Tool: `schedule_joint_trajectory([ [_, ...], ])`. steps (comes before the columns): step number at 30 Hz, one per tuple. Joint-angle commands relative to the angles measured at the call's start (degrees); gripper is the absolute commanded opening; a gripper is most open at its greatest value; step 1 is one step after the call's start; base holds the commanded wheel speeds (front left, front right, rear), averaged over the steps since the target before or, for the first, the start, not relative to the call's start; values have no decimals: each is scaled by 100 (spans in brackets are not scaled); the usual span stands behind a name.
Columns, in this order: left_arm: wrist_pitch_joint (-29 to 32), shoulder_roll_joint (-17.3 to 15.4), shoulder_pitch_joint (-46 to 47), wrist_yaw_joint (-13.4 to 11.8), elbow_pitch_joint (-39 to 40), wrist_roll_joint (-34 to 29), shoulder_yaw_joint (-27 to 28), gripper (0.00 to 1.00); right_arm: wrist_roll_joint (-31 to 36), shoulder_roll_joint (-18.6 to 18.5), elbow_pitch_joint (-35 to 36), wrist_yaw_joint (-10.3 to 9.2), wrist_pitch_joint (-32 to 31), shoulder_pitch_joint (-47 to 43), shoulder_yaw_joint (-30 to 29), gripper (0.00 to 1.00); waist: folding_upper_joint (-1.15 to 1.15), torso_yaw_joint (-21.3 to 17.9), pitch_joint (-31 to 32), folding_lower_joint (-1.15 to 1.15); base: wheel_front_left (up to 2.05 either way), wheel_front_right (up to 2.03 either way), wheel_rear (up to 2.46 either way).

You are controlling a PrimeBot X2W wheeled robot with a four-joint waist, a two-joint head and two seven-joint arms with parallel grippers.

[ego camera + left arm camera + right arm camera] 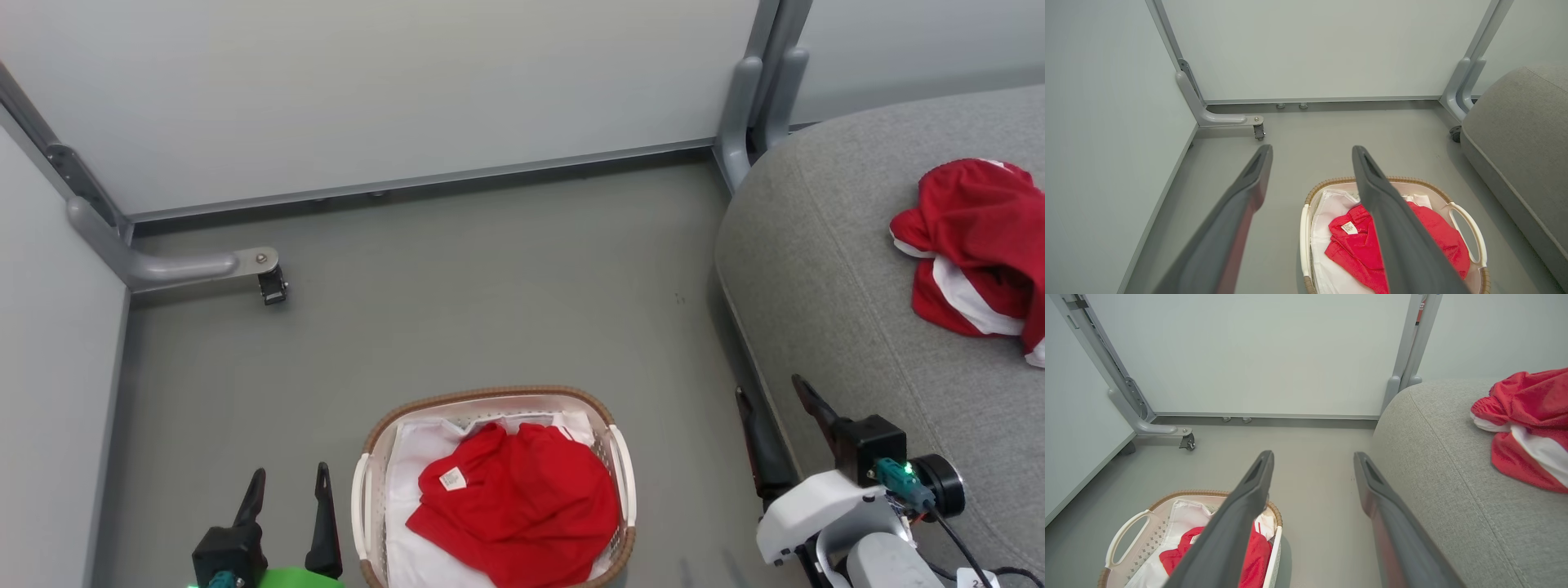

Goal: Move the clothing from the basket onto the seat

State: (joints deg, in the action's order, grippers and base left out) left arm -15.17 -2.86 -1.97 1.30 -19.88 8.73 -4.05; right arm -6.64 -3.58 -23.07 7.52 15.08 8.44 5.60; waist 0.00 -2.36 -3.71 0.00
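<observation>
**Q:** Starting nearest the robot, what do the hands show?

**A:** The left gripper (pixel 291 472) stands just beside the basket's left side. Its two long dark fingers are spread apart, with nothing between them. The right gripper (pixel 767 386) sits at the seat's front edge, equally spread and empty.

**Q:** Where is the clothing?

**A:** One bright red soft fabric garment (pixel 522 498) lies crumpled in the oval white perforated plastic basket (pixel 490 394) with its brown woven rim. It rests on a plain white cloth liner (pixel 408 478), with a small label facing up. A second red garment with white panels (pixel 976 245) already lies on the large light grey fabric-upholstered seat (pixel 841 310), well apart from the basket.

**Q:** How should the garment handle?

**A:** Probably light, limp and not fragile. It should drape and trail when lifted. The best hold looks like a raised fold near the middle of the heap, away from the liner, which could otherwise come up with it.

**Q:** And beyond?

**A:** A smooth grey floor (pixel 490 278). Behind it stand pale partition panels (pixel 408 90), one on a grey metal foot (pixel 204 265) with a caster.
</observation>
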Motion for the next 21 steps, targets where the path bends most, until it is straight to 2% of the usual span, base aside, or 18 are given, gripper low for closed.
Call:
schedule_joint_trajectory([
  [1, 3, -15, 78, 45, -89, 93, -39, 100, -42, -24, 47, -6, 13, 77, 96, 100, 0, -30, -94, 0, 0, 0, 0],
  [10, 4, -16, 638, 310, -609, 364, -465, 100, -68, -95, 331, -6, 13, 531, 227, 100, 0, -170, -813, 0, 0, 0, 0],
  [21, 3, -18, 1599, 486, -1211, 23, -899, 100, -92, -4, 927, -6, 13, 1451, 265, 100, 0, -590, -2020, 0, 0, 0, 0],
])
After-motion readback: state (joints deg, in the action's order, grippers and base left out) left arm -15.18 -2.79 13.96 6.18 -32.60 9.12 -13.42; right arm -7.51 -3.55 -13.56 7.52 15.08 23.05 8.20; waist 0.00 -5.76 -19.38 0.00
